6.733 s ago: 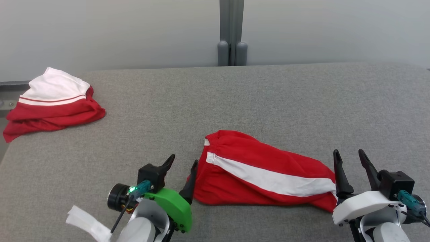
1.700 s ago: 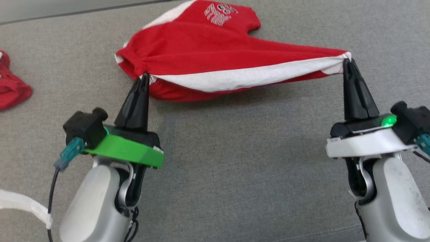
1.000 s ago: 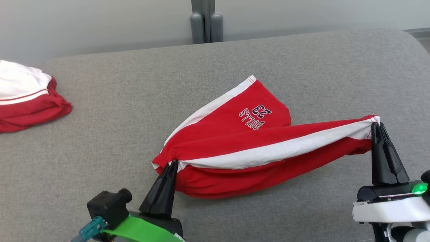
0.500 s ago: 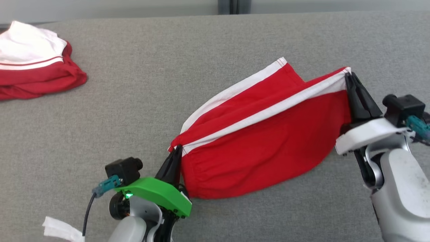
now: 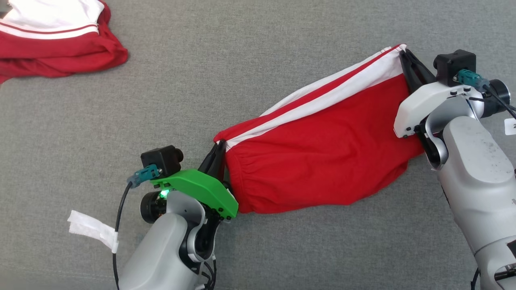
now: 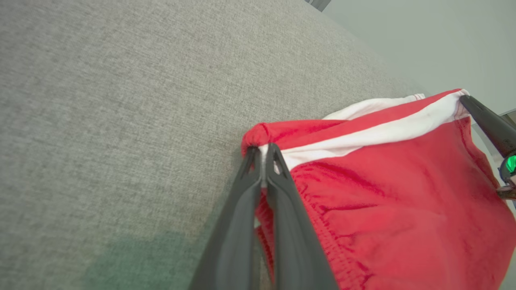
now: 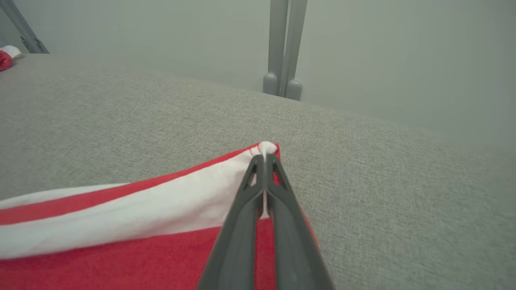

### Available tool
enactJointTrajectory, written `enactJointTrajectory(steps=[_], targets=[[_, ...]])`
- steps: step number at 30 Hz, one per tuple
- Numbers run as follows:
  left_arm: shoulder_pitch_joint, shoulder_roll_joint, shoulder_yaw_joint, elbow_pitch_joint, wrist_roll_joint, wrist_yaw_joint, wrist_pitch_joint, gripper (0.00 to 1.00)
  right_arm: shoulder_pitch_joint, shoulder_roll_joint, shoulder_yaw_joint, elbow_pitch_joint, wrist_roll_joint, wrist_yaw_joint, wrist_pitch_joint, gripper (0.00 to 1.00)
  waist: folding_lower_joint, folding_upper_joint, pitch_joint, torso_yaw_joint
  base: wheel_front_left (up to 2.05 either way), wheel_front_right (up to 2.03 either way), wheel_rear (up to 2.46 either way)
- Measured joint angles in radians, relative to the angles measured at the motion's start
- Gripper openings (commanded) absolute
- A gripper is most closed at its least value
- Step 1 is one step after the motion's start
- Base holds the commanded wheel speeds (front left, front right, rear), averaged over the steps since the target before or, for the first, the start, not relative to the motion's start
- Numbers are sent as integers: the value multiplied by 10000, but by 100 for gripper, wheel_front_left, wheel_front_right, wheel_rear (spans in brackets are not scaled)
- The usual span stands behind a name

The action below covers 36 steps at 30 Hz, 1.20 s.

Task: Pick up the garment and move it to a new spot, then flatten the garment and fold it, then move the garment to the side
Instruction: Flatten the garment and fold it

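Observation:
The garment [image 5: 318, 153], red shorts with white side stripes, lies stretched slantwise across the grey table [image 5: 258, 80]. My left gripper [image 5: 219, 147] is shut on its elastic waistband corner at the lower left; the left wrist view shows the fingers [image 6: 262, 157] pinching the garment [image 6: 383, 189] at the white stripe. My right gripper [image 5: 403, 52] is shut on the far hem corner at the upper right; in the right wrist view the gripper [image 7: 265, 157] nips the white tip of the garment [image 7: 161, 209]. The cloth folds over itself, with the red panel hanging toward me.
A second red and white garment [image 5: 56, 40] lies bunched at the table's upper left corner. A white tag [image 5: 90, 229] hangs from my left arm's cable. A grey post [image 7: 284, 48] stands behind the table's far edge by the wall.
Both grippers closed on the garment and spread it out. Since half a second ago the right gripper carried its corner farther up and the camera tilted down.

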Motion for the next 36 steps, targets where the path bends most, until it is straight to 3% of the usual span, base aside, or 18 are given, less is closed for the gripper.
enactJointTrajectory(steps=[3, 5, 6, 7, 10, 19, 28, 36], targets=[[-103, -19, -121, 136, -73, 2, -205, 1, -360, -4, 219, 652, 75, 0, -142, 0, 0, 0, 62, 109, 0, 0, 0], [-123, -21, -151, 140, -127, 58, -418, 91, -571, 0, 309, 1043, 123, 0, -320, 42, 0, 0, 34, 126, 0, 0, 0], [-122, -25, -169, 130, -155, 86, -520, 100, -661, 6, 351, 1212, 196, 0, -407, 76, 0, 0, 2, 122, 0, 0, 0], [-121, -25, -188, 94, -186, 86, -640, 100, -733, 12, 410, 1373, 249, 0, -485, 100, 0, 0, -38, 115, 0, 0, 0], [-90, 46, -267, -29, 102, 178, -1120, 100, -865, 58, 617, 1741, 426, 0, -646, 100, 0, 0, -160, 74, 0, 0, 0], [1011, 965, -238, -1083, 1162, 696, -2253, 100, -874, -169, 1304, 2305, 1323, 0, -692, 100, 0, 0, -844, -63, 0, 0, 0], [1751, 1444, -13, -2004, 1893, 1317, -2520, 100, -394, -1083, 2146, 2362, 2560, -2, 1450, 100, 0, 0, -1594, 5, 0, 0, 0], [1849, 1528, 196, -2270, 1996, 1601, -2546, 100, -45, -1275, 2550, 2159, 3714, -2, 2892, 100, 0, 0, -1520, 451, 0, 0, 0]])
